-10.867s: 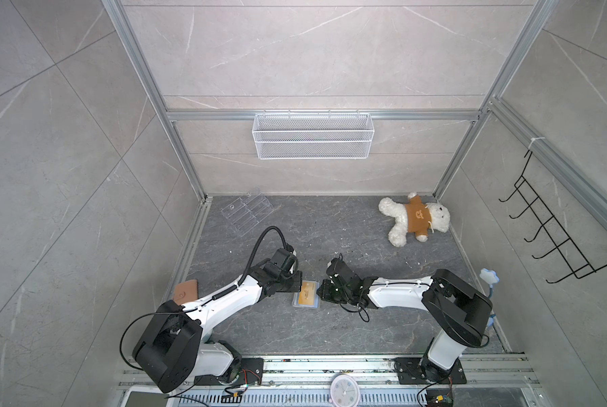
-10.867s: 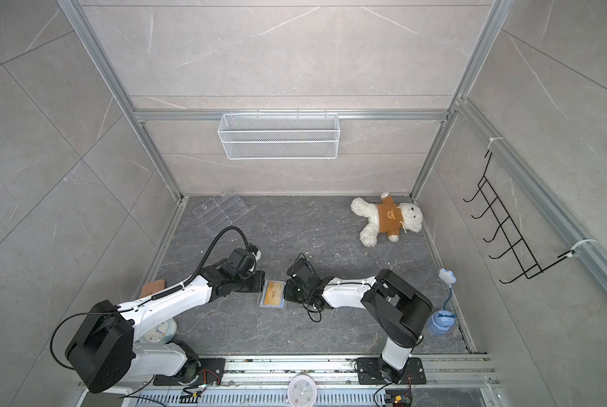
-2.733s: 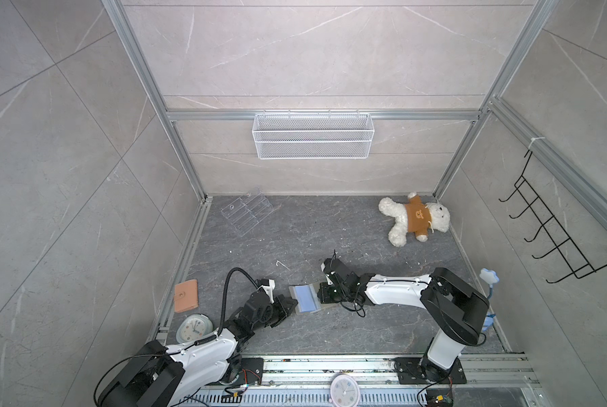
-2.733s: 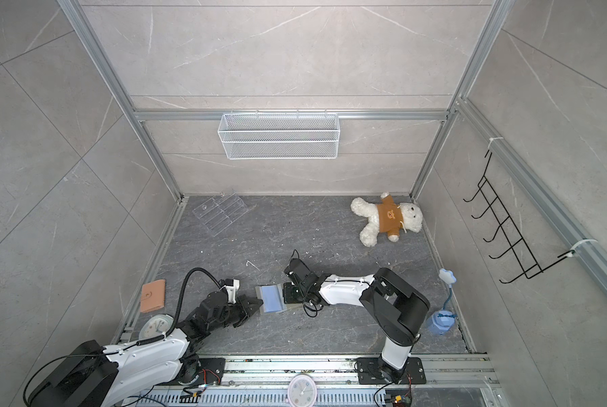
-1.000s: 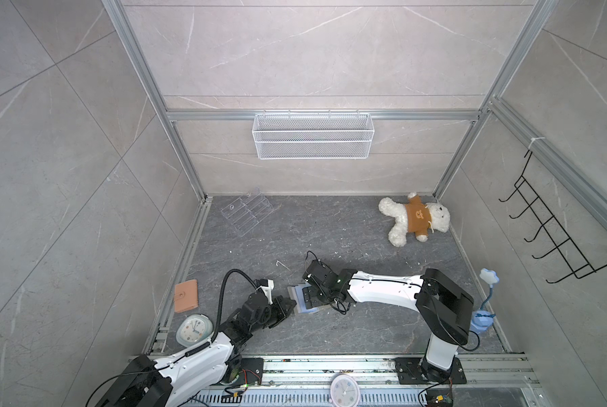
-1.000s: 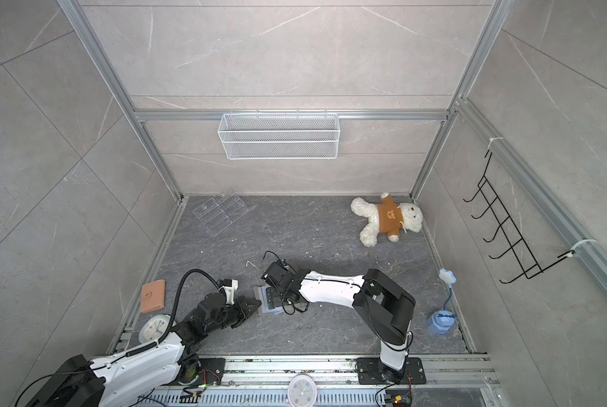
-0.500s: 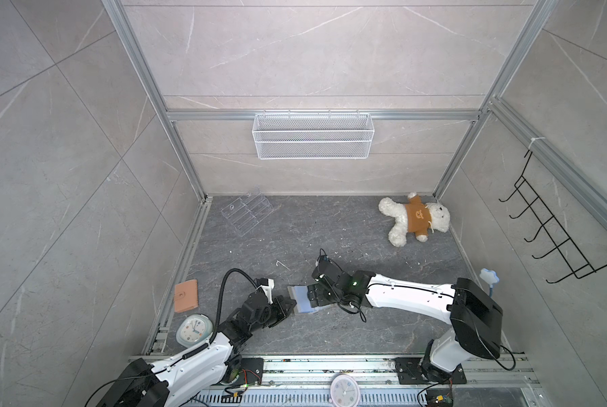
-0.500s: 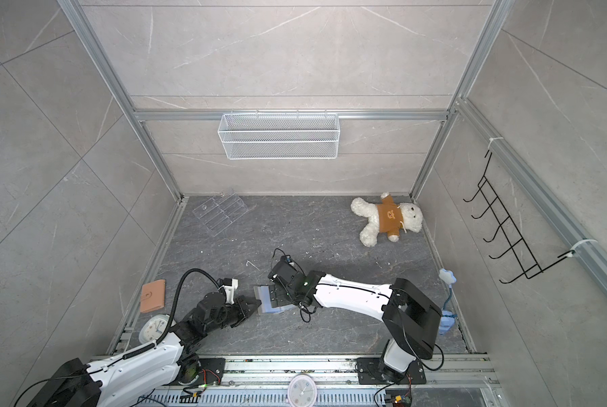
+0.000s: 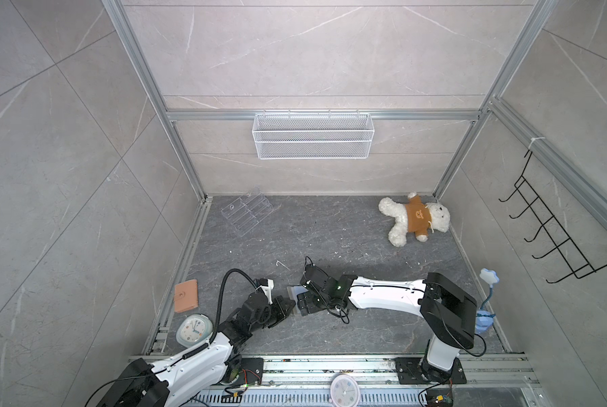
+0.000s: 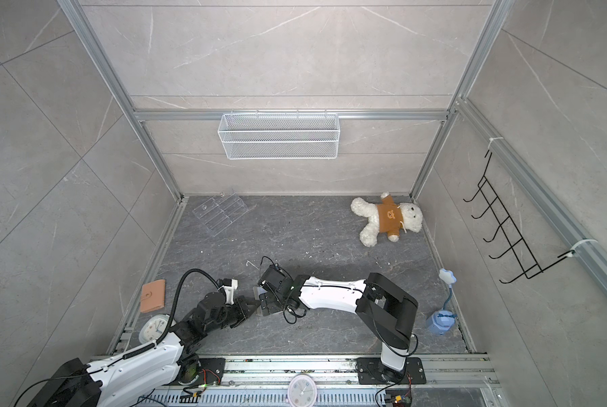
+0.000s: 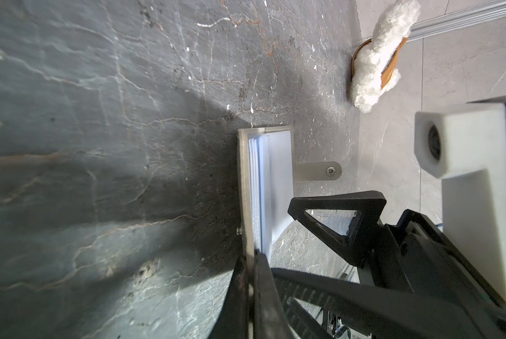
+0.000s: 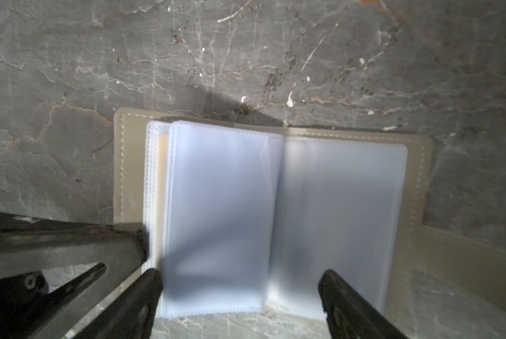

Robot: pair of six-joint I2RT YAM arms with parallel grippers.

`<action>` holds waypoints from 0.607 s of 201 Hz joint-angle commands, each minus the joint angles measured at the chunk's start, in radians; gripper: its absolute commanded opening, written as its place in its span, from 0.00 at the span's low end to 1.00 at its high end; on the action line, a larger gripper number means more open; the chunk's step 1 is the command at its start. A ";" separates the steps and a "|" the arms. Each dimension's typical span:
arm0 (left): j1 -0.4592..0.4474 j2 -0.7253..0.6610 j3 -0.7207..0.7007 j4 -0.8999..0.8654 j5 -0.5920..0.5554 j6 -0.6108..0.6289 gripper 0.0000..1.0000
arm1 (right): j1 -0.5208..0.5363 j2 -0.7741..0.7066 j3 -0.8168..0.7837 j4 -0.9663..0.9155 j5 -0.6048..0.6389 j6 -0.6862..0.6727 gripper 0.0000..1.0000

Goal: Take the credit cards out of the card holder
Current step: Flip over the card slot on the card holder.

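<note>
The grey card holder (image 9: pixel 293 291) (image 10: pixel 258 291) lies open on the dark floor, its clear sleeves fanned out (image 12: pixel 334 205) and its snap tab flat (image 11: pixel 317 171). My left gripper (image 9: pixel 289 303) (image 11: pixel 250 259) is shut on the edge of its grey cover. My right gripper (image 9: pixel 303 299) (image 12: pixel 240 276) hangs open just over the sleeves, one finger on each side of the top page. The credit cards are hidden. A pale orange sliver (image 12: pixel 162 176) shows among the stacked sleeves, and I cannot tell whether it is a card.
A teddy bear (image 9: pixel 414 220) lies at the back right and a clear acrylic stand (image 9: pixel 247 215) at the back left. A brown wallet (image 9: pixel 185 296) and a clock (image 9: pixel 193 330) sit by the left rail. A blue lamp (image 9: pixel 485 303) stands at the right edge.
The right arm's elbow swung out and came back while its open gripper stayed over the card holder. The orange card seen on the holder much earlier no longer shows. The left gripper keeps its hold.
</note>
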 commanded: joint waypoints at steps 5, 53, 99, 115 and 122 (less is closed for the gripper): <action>-0.006 -0.009 0.043 0.027 0.003 0.026 0.00 | 0.007 0.028 0.028 -0.001 0.005 -0.009 0.87; -0.006 -0.008 0.045 0.025 0.005 0.030 0.00 | -0.008 0.043 0.025 -0.059 0.093 0.029 0.84; -0.006 -0.013 0.046 0.023 0.009 0.034 0.00 | -0.078 0.000 -0.034 -0.084 0.146 0.037 0.82; -0.006 -0.011 0.047 0.024 0.011 0.036 0.00 | -0.111 -0.046 -0.073 -0.094 0.174 0.040 0.82; -0.005 -0.013 0.048 0.022 0.012 0.036 0.00 | -0.125 -0.077 -0.095 -0.094 0.186 0.043 0.82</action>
